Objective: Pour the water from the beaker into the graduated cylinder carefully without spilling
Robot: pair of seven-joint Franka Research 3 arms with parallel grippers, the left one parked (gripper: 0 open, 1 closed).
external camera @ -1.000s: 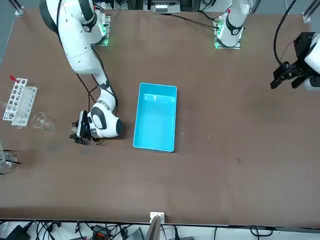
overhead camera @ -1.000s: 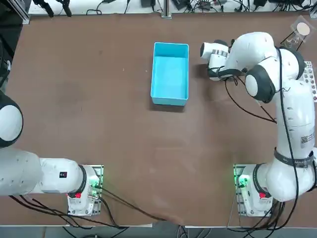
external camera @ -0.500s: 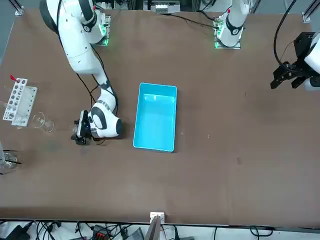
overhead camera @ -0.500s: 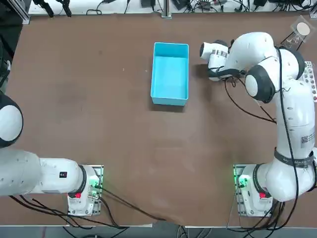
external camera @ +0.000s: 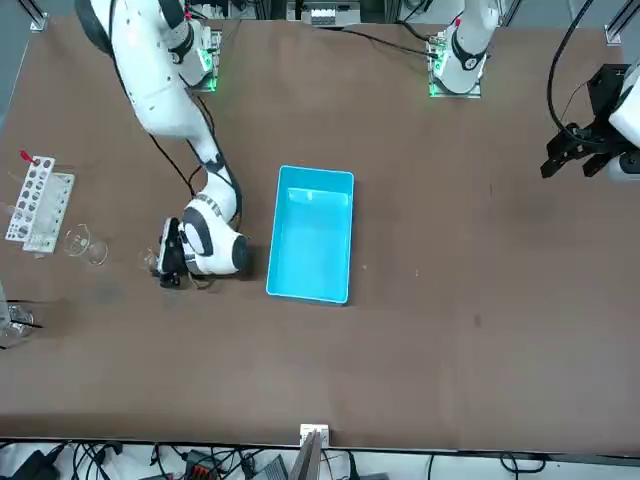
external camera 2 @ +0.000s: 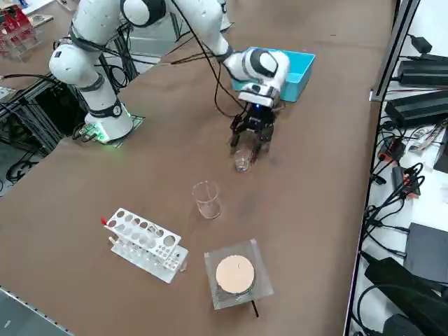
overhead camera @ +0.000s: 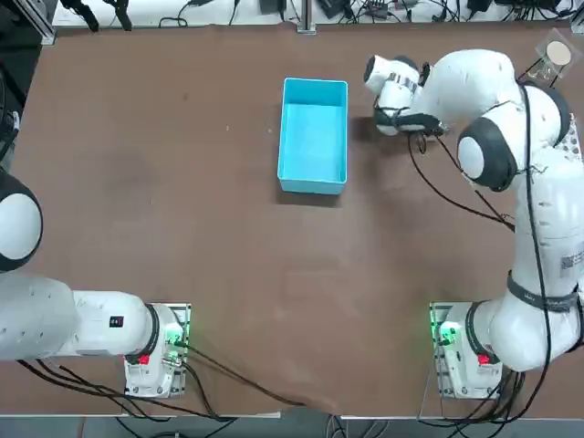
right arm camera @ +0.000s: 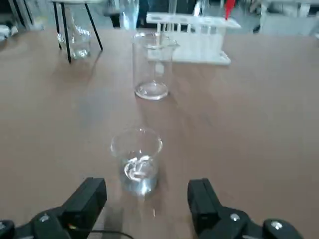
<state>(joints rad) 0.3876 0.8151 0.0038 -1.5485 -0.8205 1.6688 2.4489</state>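
In the right side view, nearest in the low middle is a clear square [external camera 2: 215, 297] with a round, pale disc [external camera 2: 235, 271] on top. The right wrist view shows a round glass flask [right arm camera: 79, 42] with clear water in it, down among thin black legs [right arm camera: 65, 30]. In the lower left of the right side view is a white rack [external camera 2: 143, 245] full of round holes, with a little red thing [external camera 2: 103, 221] at one corner.

A bit farther back, just left of the middle, the beaker [external camera 2: 207, 201] stands upright on the brown table [external camera 2: 91, 231]. It is a clear glass with a wide rim and a pouring lip, well apart from the robot.

Farther on, near the middle, a small glass cup [external camera 2: 242, 159] stands upright, with some clear water low inside. The right gripper [external camera 2: 250, 145] is right by it. Its two black fingers [right arm camera: 88, 199] are wide apart and hold nothing. The small cup shows in the space between them in the right wrist view.

Behind the gripper, in the upper middle of the right side view, is a blue bin [external camera 2: 301, 70], partly hidden by the white robot arm [external camera 2: 203, 24].
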